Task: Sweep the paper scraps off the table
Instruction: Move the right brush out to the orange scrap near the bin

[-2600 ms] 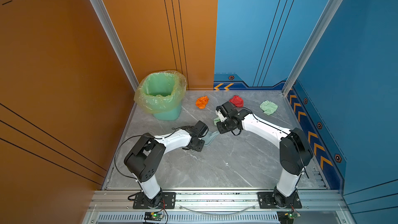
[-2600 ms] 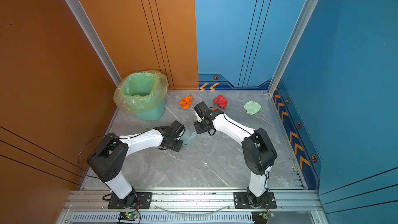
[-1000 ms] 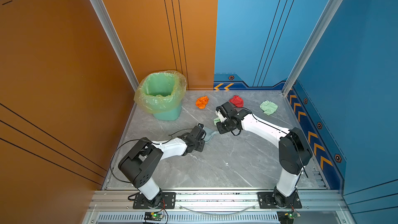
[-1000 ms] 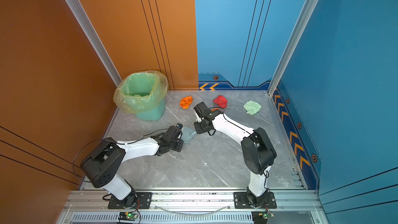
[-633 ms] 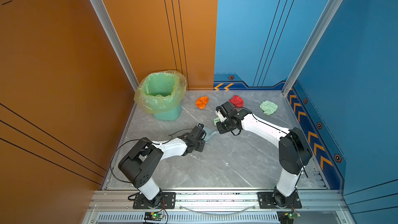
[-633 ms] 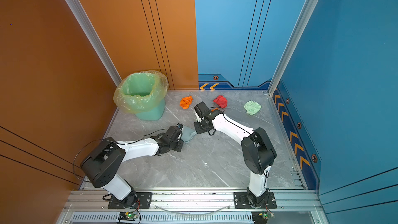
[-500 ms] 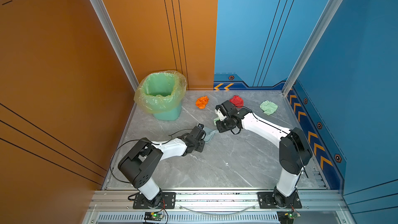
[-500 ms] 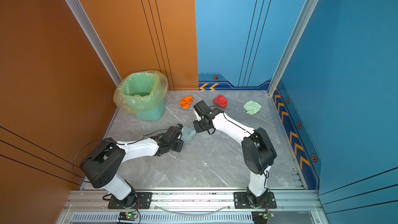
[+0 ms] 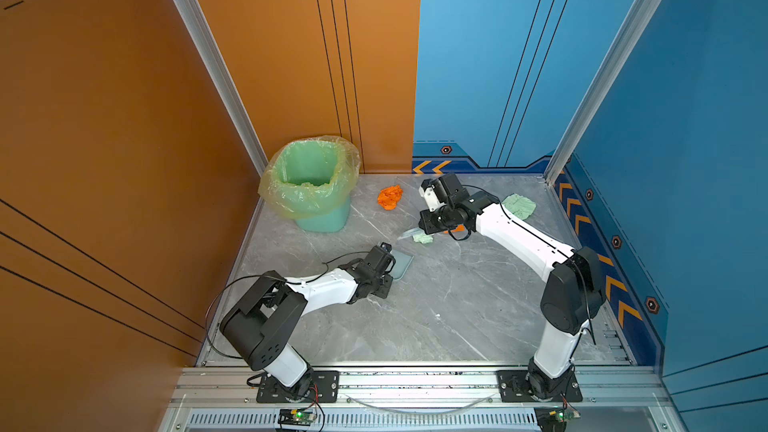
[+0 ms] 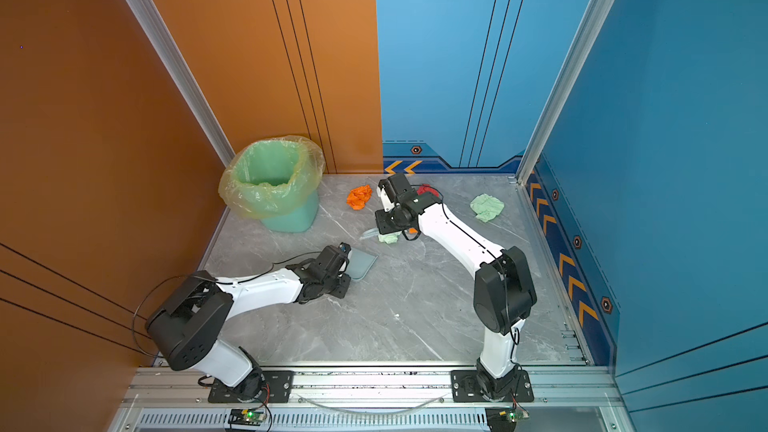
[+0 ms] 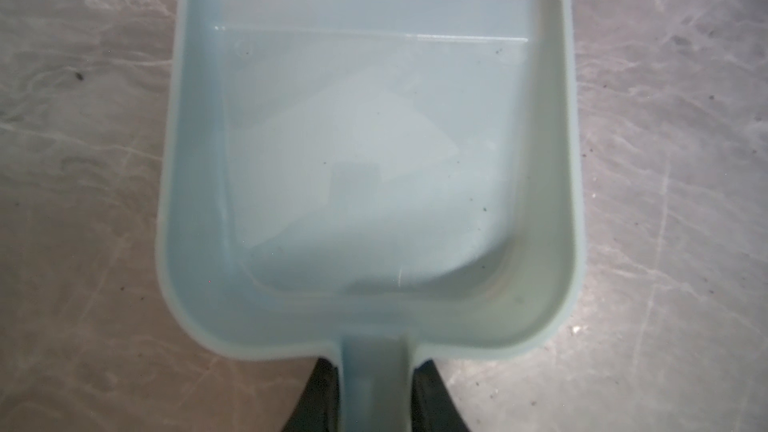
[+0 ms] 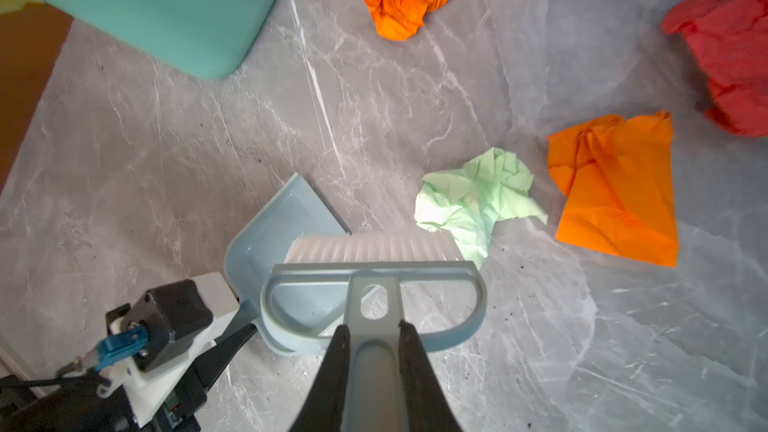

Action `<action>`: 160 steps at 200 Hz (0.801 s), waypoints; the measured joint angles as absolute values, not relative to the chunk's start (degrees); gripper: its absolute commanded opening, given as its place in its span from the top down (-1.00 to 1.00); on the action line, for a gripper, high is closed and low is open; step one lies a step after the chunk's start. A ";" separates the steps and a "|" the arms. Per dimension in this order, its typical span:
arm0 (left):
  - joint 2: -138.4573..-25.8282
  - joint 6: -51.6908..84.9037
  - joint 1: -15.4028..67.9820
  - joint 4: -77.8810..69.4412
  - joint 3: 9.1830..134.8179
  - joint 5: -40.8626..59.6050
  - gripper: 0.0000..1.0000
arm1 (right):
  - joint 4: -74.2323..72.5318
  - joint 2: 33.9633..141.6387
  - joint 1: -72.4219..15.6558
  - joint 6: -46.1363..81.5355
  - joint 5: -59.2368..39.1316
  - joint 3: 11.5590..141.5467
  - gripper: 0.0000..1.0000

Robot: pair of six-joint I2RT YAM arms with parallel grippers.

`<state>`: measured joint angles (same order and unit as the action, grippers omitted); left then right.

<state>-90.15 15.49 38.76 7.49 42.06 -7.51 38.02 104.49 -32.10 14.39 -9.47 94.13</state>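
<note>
The dustpan is clamped by its handle in the left gripper and laid flat on the table. The brush is clamped in the right gripper, bristles lifted clear of a pale green scrap; other paper scraps are scattered near the far edge

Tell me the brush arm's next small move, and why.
Probably carry the raised brush on toward the far edge, where other scraps lie. The right gripper is clamped on the brush handle, the bristles are lifted clear of the pale green scrap, and the empty dustpan rests on the table close by.
</note>
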 measured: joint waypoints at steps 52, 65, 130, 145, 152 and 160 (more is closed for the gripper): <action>-89.01 16.12 38.35 10.44 42.06 -7.51 0.94 | 38.20 111.55 -29.21 15.05 -8.73 109.60 1.00; -88.82 16.25 37.89 10.94 42.06 -7.49 0.94 | 38.13 114.50 -28.86 15.38 -7.77 113.49 1.00; -86.85 16.36 34.37 13.06 42.41 -7.53 0.92 | 29.91 130.15 -28.34 20.82 -1.45 124.31 1.00; -86.78 16.34 33.65 13.32 43.27 -7.53 0.91 | 27.16 133.08 -28.34 22.00 0.49 124.57 1.00; -86.78 16.34 33.36 13.41 43.75 -7.51 0.91 | 25.96 134.52 -28.34 22.61 1.30 124.95 1.00; -86.78 16.34 33.15 13.41 44.23 -7.51 0.92 | 24.86 136.11 -28.38 23.00 1.96 125.56 1.00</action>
